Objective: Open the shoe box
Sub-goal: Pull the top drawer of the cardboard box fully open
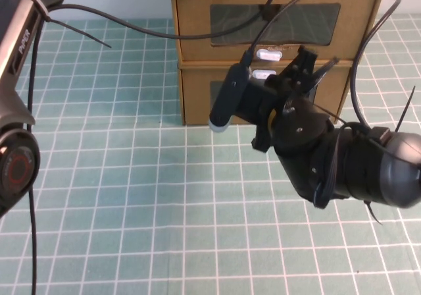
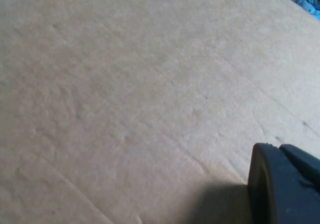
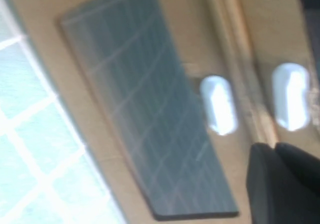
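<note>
1. Left arm (image 1: 16, 78): smooth black casing, standing at the tabletop's left edge. A thin black cable (image 1: 131, 28) trails from it toward the boxes.
2. Left tool (image 2: 285, 184): matte black with a rounded edge, close over a plain brown cardboard surface (image 2: 125, 84) that is faintly creased. Cannot tell whether it stands wide or narrow.
3. Tabletop (image 1: 131, 209): flat teal mat ruled in a white square grid.
4. Upper shoe box (image 1: 191, 18) sits squarely on the lower shoe box (image 1: 197, 97), at the far edge, right of the middle. Both are rectangular brown cardboard. The upper front has a dark, see-through window (image 1: 289, 22). Two white oval pull tabs, upper tab (image 1: 266, 54) and lower tab (image 1: 262, 74), lie near the seam between the boxes.
5. Right tool (image 1: 312, 64): black, closed narrow with its tips together, at the box fronts just right of the tabs. Cannot tell whether it pinches anything.
6. Right arm (image 1: 368, 166): bulky rounded black joint near the right edge.
</note>
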Controlling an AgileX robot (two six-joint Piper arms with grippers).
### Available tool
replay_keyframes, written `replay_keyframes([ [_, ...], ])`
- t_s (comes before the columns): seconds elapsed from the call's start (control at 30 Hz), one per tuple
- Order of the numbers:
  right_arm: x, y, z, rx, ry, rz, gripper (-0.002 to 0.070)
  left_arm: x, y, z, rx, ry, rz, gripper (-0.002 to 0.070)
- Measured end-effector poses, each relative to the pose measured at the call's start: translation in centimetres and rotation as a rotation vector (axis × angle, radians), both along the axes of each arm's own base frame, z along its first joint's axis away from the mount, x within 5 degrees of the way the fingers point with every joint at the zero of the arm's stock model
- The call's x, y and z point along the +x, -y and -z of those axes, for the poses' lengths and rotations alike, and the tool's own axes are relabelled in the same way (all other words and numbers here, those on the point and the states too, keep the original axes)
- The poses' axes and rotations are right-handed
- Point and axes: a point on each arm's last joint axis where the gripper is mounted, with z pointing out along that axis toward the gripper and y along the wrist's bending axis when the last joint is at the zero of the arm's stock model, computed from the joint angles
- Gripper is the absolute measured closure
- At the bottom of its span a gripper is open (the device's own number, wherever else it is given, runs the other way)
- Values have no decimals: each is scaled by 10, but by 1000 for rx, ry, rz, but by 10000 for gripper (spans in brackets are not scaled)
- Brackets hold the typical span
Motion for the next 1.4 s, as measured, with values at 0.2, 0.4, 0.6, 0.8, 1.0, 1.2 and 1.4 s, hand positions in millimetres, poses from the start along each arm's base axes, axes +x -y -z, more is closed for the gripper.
replay_keyframes([
  [0.2, 11, -10, -13, -18, 44, -14, 638, 0, 0, 0, 0, 0, 0, 680],
  [0.4, 36, -15, -9, -36, 62, 24, 528, 0, 1, 0, 0, 0, 2, 680],
  [0.6, 48, -11, -3, -68, 65, 54, 497, 0, 1, 0, 0, 0, 2, 680],
  [0.8, 57, -1, -3, -62, 58, 65, 494, 0, 1, 0, 0, 0, 2, 680],
  [1.0, 65, 3, 0, -50, 41, 37, 493, 0, 1, 0, -4, 5, -4, 680],
  [1.2, 69, -3, 2, -45, 44, 56, 578, 1, 0, 0, -1, 9, -8, 680],
  [1.4, 67, -1, 5, -30, 22, 69, 588, 1, 0, 0, 2, 10, -9, 680],
])
